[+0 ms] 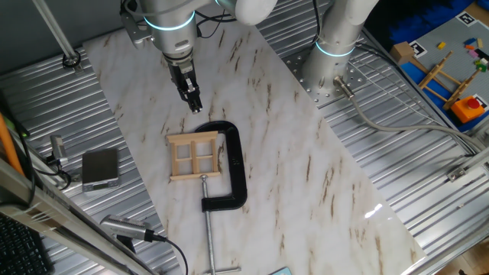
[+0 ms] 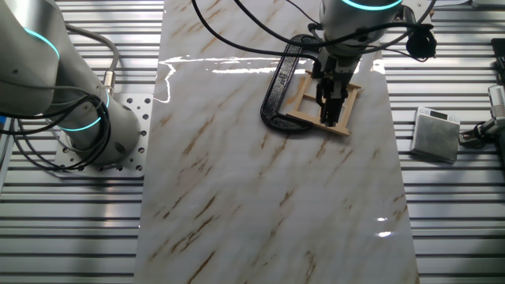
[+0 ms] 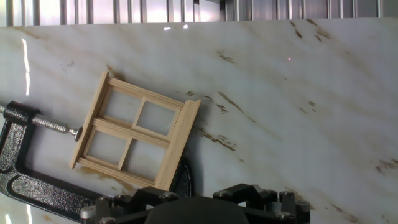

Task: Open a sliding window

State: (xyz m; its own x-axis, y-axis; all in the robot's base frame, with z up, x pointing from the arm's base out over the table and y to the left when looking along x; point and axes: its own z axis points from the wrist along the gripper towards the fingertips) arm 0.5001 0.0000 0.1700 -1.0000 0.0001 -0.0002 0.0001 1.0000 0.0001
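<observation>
The sliding window (image 1: 196, 155) is a small square light-wood frame with four panes, lying flat on the marble board. A black C-clamp (image 1: 233, 164) holds it by its far and near edges. My gripper (image 1: 194, 103) hangs above the board just beyond the window's far edge, its fingers wide open and holding nothing. In the other fixed view the gripper (image 2: 331, 117) stands in front of the window (image 2: 304, 109) and hides its middle. In the hand view the window (image 3: 134, 137) lies left of centre with the clamp (image 3: 37, 180) under it; my fingertips are out of sight there.
A small grey box (image 1: 101, 168) sits on the ribbed metal table left of the board, also in the other fixed view (image 2: 435, 134). A second arm's base (image 1: 336, 53) stands at the back right. Coloured toys (image 1: 451, 69) lie at the far right.
</observation>
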